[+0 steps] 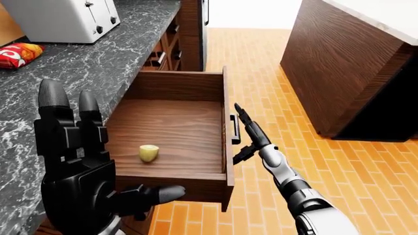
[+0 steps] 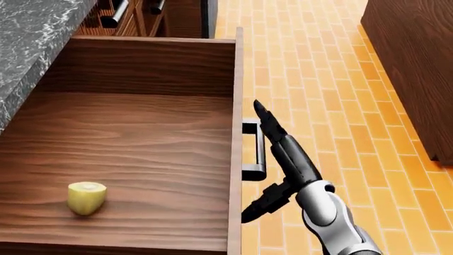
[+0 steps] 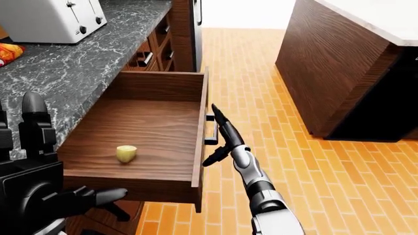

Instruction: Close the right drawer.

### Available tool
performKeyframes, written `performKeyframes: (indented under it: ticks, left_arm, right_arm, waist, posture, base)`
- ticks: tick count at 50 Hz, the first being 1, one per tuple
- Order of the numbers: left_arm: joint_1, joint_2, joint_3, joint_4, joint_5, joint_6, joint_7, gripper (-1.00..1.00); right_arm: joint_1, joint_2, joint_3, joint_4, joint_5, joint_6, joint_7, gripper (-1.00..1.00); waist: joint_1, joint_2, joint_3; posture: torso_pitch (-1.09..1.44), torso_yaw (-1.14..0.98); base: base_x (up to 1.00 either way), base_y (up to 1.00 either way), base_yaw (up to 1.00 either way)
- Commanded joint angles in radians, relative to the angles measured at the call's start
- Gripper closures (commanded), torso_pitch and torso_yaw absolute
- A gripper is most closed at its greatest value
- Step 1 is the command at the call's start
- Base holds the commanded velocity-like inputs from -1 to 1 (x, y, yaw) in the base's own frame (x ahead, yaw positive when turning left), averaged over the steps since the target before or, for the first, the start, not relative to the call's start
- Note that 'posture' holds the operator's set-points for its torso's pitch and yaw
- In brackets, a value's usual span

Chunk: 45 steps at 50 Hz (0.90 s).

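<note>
The right drawer (image 2: 142, 138) is seen pulled well out from under the granite surface (image 1: 85, 63), a cut lemon half (image 2: 86, 197) lying near its lower left corner in the head view. The right hand (image 2: 272, 159) is laid against the drawer's handle (image 2: 255, 150), fingers (image 2: 267, 123) extended and apart (clamped on nothing). The left hand (image 1: 82, 166) is raised with fingers spread. A toaster (image 1: 65, 18) is seen at the surface's far edge.

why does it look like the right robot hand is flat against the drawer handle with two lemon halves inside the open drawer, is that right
Not quite: there is one lemon half in the open drawer, not two, as the head view shows. The rest stands: the right robot hand, fingers stretched out, lies against the drawer handle.
</note>
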Motion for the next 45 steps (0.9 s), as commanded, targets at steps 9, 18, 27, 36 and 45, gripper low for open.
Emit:
performKeyframes:
  ticks: [9, 18, 27, 36, 45]
  left_arm:
    - [-0.007, 0.001, -0.002, -0.040, -0.001, -0.020, 0.000, -1.00]
    - [-0.011, 0.001, -0.001, -0.039, 0.000, -0.017, 0.002, -1.00]
    - [-0.009, 0.000, -0.002, -0.034, 0.000, -0.024, 0.002, -1.00]
    - [-0.009, 0.001, 0.001, -0.033, -0.002, -0.024, 0.002, -1.00]
    - [-0.010, 0.000, 0.004, -0.036, -0.005, -0.021, 0.001, -1.00]
  right_arm:
    - [-0.067, 0.034, 0.010, -0.035, -0.005, -0.059, -0.010, -1.00]
    - [-0.080, 0.057, 0.025, -0.016, -0.044, -0.060, -0.012, -1.00]
    - [-0.099, 0.087, 0.044, 0.003, -0.088, -0.058, -0.014, -1.00]
    - [-0.114, 0.096, 0.044, 0.006, -0.106, -0.055, 0.011, -1.00]
    - [-0.129, 0.107, 0.047, -0.010, -0.093, -0.040, 0.074, -1.00]
  waist:
    - [0.007, 0.001, -0.025]
    - [0.008, 0.002, -0.025]
    - [0.009, 0.003, -0.027]
    - [0.008, 0.006, -0.024]
    - [0.005, 0.007, -0.023]
  posture:
    - [0.00, 0.00]
    - [0.00, 0.00]
    - [0.00, 0.00]
    - [0.00, 0.00]
    - [0.00, 0.00]
  base:
    - [0.00, 0.00, 0.00]
    - [0.00, 0.00, 0.00]
    - [0.00, 0.00, 0.00]
    - [0.00, 0.00, 0.00]
    - [0.00, 0.00, 0.00]
